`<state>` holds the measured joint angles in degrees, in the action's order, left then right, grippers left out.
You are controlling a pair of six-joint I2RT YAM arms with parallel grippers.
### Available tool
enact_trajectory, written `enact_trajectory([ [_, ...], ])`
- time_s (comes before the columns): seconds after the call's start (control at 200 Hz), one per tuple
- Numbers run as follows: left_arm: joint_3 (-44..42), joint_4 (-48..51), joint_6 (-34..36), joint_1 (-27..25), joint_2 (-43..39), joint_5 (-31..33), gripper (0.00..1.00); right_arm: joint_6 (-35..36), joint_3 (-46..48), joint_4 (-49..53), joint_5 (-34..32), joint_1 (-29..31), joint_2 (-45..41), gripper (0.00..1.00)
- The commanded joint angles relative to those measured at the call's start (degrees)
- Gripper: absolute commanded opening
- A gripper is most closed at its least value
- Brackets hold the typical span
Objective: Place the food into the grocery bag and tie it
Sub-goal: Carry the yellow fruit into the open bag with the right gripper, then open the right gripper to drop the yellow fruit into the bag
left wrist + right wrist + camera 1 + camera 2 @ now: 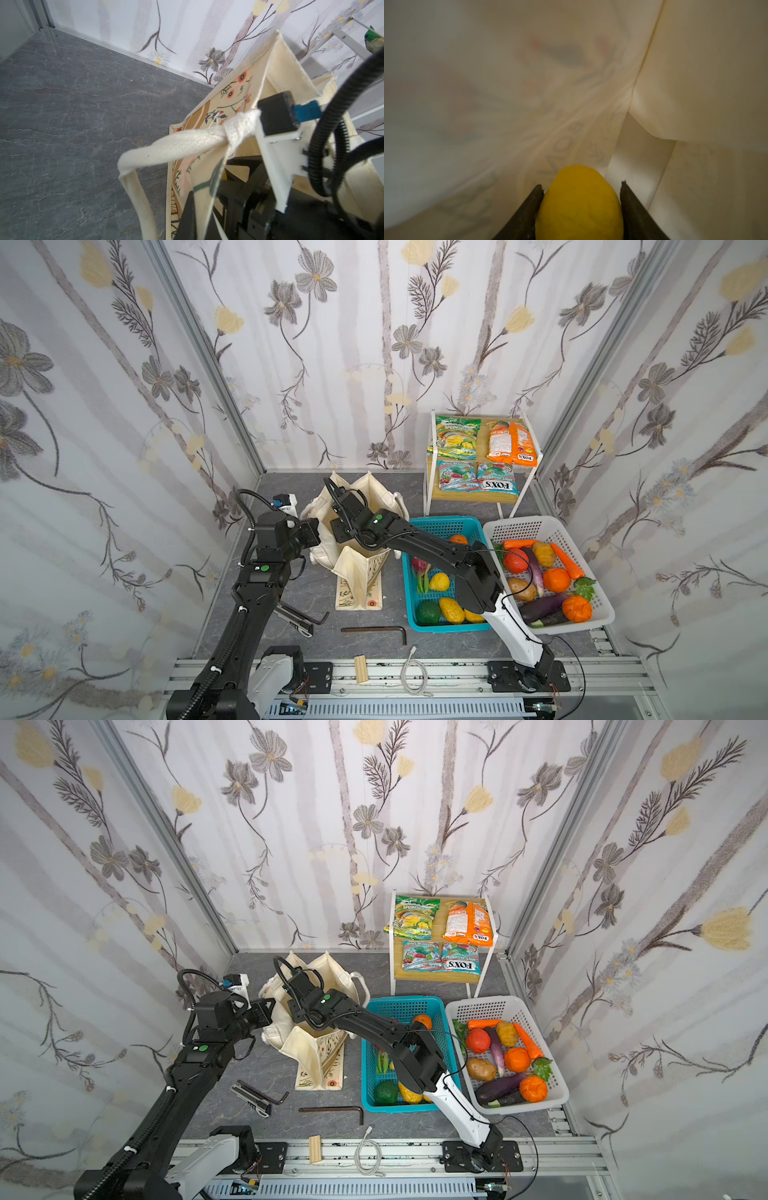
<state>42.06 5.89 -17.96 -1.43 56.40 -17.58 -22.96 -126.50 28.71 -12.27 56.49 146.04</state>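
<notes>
packing step: right gripper [581,184] inside bag [357,568], fingers grasping lemon [579,205]; left gripper [319,535] clenched on bag rim. next, likely: release lemon low, withdraw straight up.

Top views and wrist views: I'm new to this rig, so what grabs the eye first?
The floral grocery bag sits in the middle, left end effector pinching its rim, right end effector deep inside holding a lemon. To its right, a teal basket and a white basket hold bright toy produce.
</notes>
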Motion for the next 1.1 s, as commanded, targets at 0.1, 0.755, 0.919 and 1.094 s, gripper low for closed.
enact_trajectory([
  [0.1,0.7,0.5,0.5,-0.1,0.2,0.1,0.0,-1.8,1.6,0.7,-3.0,-0.4,3.6,0.56],
  [0.755,0.5,1.1,0.6,0.0,-1.9,0.9,0.0,-3.9,6.6,1.8,2.7,-2.3,5.4,0.65],
  [0.919,0.6,1.1,0.7,0.0,-1.7,1.2,0.0,-5.6,7.0,1.5,7.1,-2.1,7.2,0.65],
  [1.094,0.6,1.2,0.8,0.0,-2.0,1.7,0.0,-6.4,7.0,0.1,8.8,-2.3,8.3,0.67],
])
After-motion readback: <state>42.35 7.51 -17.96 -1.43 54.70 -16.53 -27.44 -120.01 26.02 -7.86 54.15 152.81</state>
